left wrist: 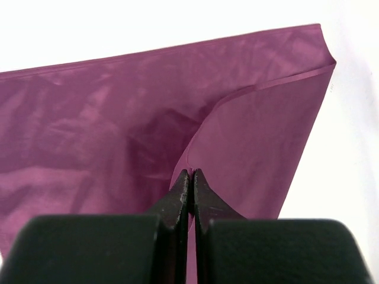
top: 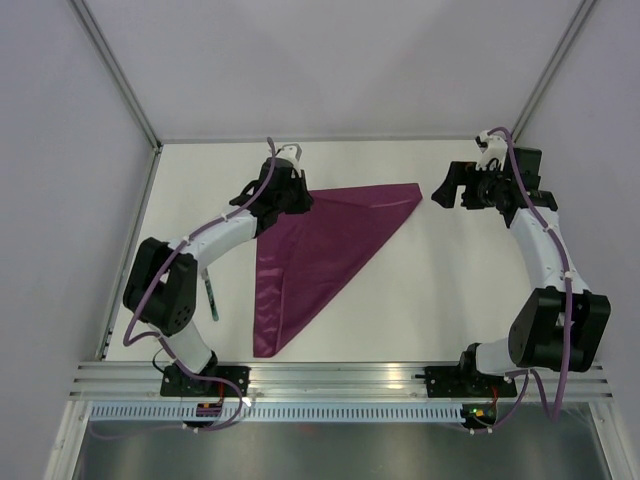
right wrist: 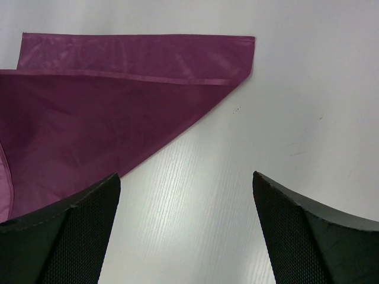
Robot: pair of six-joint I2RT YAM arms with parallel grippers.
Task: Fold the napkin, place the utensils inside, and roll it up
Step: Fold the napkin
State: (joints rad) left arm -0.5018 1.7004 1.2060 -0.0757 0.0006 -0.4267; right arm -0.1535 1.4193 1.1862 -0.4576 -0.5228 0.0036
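The magenta-purple napkin [top: 320, 250] lies on the white table folded into a triangle, its long edge running diagonally along the front right and its point toward the near edge. My left gripper [top: 303, 202] is at its back left corner, shut on the napkin [left wrist: 118, 136]. There the fingertips [left wrist: 183, 183] pinch a lifted edge of the upper layer. My right gripper [top: 447, 187] hangs open just right of the napkin's right corner [right wrist: 237, 53], with bare table between its fingers [right wrist: 77, 225]. One thin dark utensil [top: 210, 298] lies by the left arm, partly hidden behind it.
The table [top: 430, 290] is walled by pale panels at the back and sides. An aluminium rail [top: 340, 378] carrying both arm bases runs along the near edge. The left arm's elbow [top: 165, 285] reaches over the table's left side.
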